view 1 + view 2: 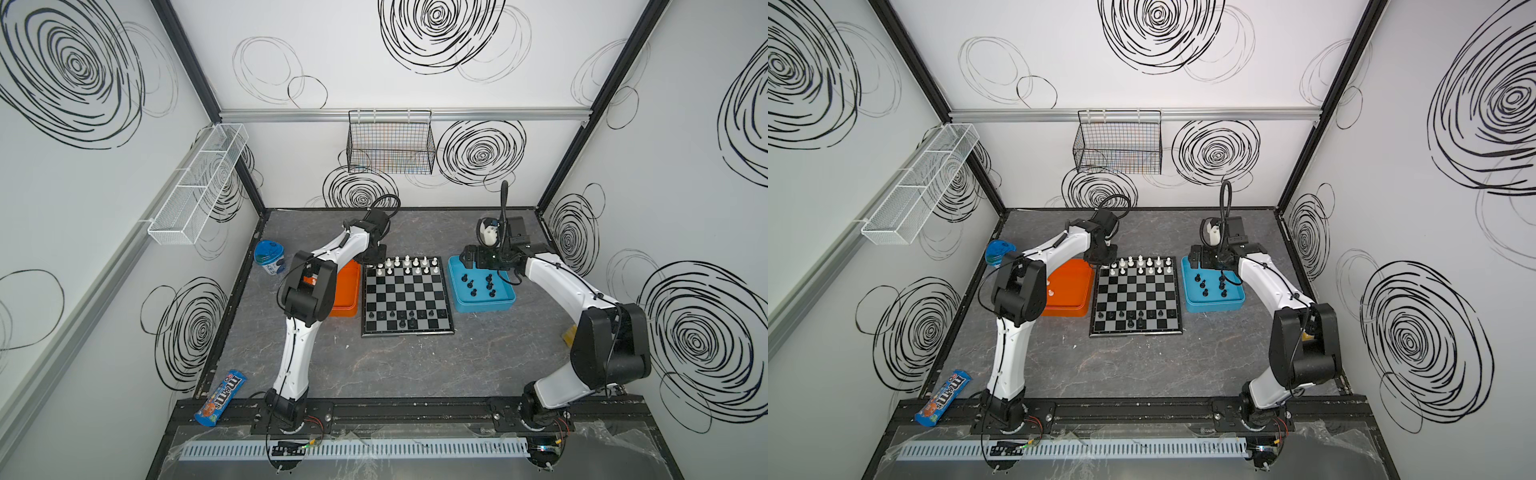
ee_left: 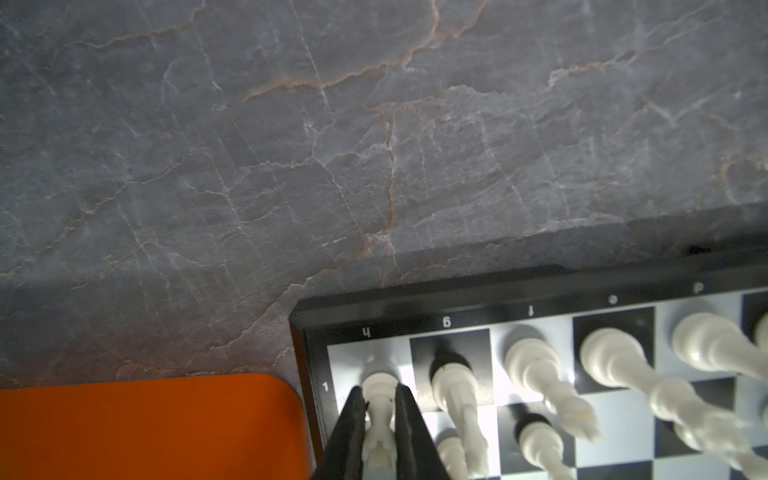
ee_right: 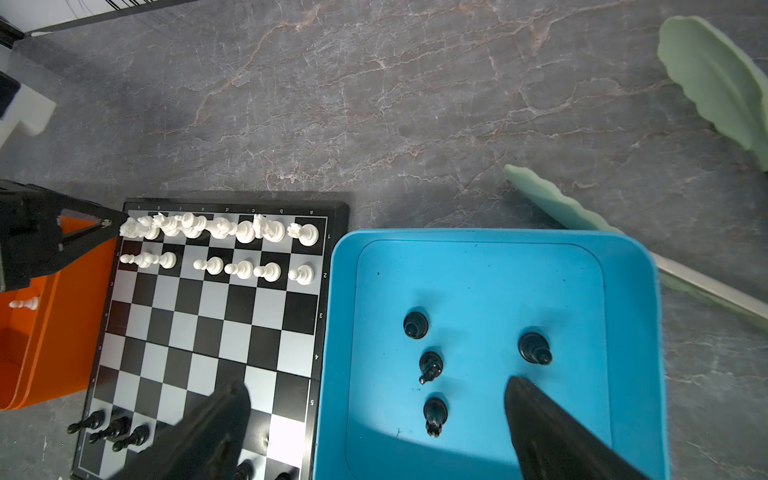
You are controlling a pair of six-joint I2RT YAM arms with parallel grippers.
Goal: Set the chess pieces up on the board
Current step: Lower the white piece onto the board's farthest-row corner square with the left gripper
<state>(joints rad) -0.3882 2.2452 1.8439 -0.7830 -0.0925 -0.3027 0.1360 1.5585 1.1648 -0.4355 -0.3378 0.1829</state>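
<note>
The board (image 1: 405, 299) (image 1: 1136, 299) lies mid-table. White chess pieces (image 1: 409, 262) fill its far rows and several black ones (image 1: 401, 318) stand on its near rows. My left gripper (image 1: 376, 262) (image 2: 379, 395) is at the board's far-left corner, shut on a white rook (image 2: 378, 380) whose base rests on the corner square. My right gripper (image 1: 482, 259) (image 3: 376, 384) hangs open over the blue tray (image 1: 505, 305) (image 3: 631, 332), which holds several black pieces (image 3: 430, 365). Two white pawns lie in the orange tray (image 1: 347, 291) (image 2: 145, 424).
A blue-lidded tub (image 1: 270, 257) stands far left and an M&M's bag (image 1: 220, 399) lies at the near left. A white and black device (image 1: 488, 235) sits behind the blue tray. Pale green leaf shapes (image 3: 715, 79) lie beyond that tray.
</note>
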